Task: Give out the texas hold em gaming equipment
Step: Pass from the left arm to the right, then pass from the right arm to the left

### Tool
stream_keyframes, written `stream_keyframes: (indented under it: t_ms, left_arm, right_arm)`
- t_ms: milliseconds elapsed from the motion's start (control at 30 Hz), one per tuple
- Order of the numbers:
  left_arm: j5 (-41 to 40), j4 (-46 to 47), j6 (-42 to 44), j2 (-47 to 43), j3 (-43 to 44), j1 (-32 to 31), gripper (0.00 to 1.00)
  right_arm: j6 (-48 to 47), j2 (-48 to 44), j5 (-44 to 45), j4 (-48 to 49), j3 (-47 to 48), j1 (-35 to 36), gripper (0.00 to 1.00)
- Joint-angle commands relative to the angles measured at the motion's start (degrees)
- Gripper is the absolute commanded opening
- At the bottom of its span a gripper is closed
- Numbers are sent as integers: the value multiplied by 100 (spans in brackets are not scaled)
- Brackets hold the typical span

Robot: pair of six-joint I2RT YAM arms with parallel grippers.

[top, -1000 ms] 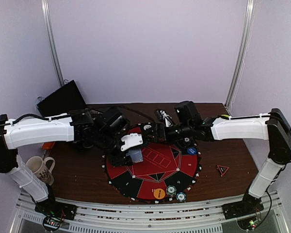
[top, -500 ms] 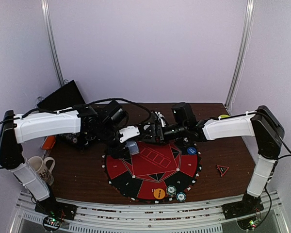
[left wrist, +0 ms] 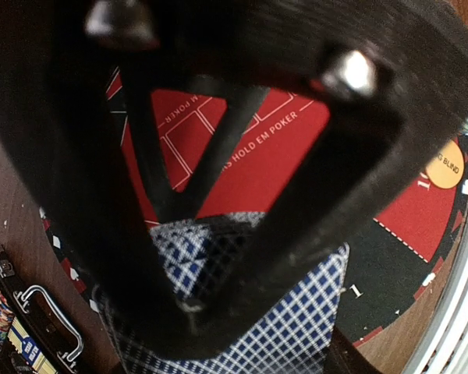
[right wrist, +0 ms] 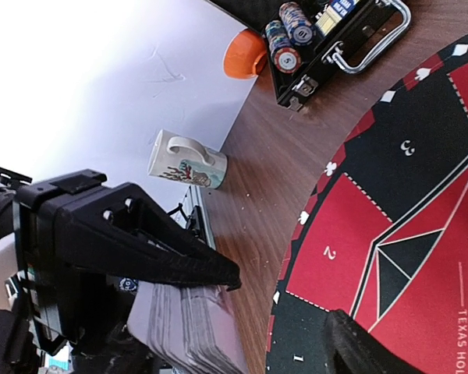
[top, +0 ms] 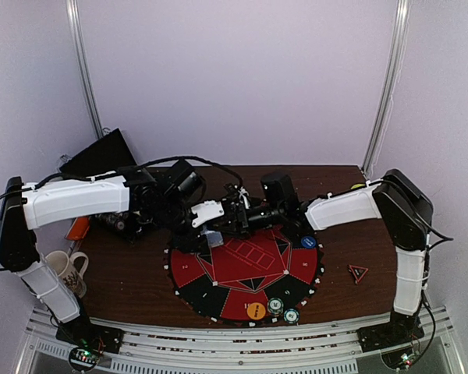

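Observation:
A deck of small playing cards with blue-checked backs hangs over the left part of the round red and black poker mat, with my left gripper shut on it. One of its fingers crosses in front of the cards. The right wrist view shows the deck edge-on under that left finger. My right gripper faces the deck from the right, open, its own fingertip apart from the cards. On the mat's near edge lie an orange button disc and two chip stacks; a blue disc lies at its right.
An open black chip case holding chip stacks sits at the far left beside an orange object. A white mug stands near the left front edge. A small red triangle lies right of the mat.
My right gripper has shifted slightly left over the mat's far edge, closer to the deck. The left gripper has drawn the deck slightly back and up.

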Motion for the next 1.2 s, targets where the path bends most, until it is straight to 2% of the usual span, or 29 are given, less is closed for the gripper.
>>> stream_keyframes:
  t_ms: [0,100,167,267,300,367,433,567,700,933,1167]
  left_arm:
    - [-44,217,116,61,217,83,55]
    - [-44,256,142,105,192,106,55]
    - [-59,258,166,127,178,114,55]
    - [-49,275,195,144,124,153,56]
    - [-46,299,228,140,103,165,58]
    - [-35,397,349,94,-45,176,69]
    - [-104,609,466,25,-250,179,79]
    - [-157,1070,622,-50,-612,185,87]
    - [-487,1449,610,-159,-816,181,86]
    - [-147,1888,602,-522,-1092,201,78]
    - [-44,2075,539,-738,-1205,239,80]
  right_arm:
    - [277,111,-304,379,175,137,69]
    - [300,193,-375,369,203,169,57]
    - [329,198,-423,418,227,173,40]
    - [312,182,-484,413,260,174,20]
    - [288,182,-508,365,285,179,13]
    - [233,178,-541,270,331,179,0]
    - [219,161,-559,239,345,176,0]
    - [229,106,-570,216,355,174,0]
    - [134,59,-504,56,361,174,0]
    - [3,73,-443,-162,442,179,0]
    - [-157,48,-400,-400,510,173,0]
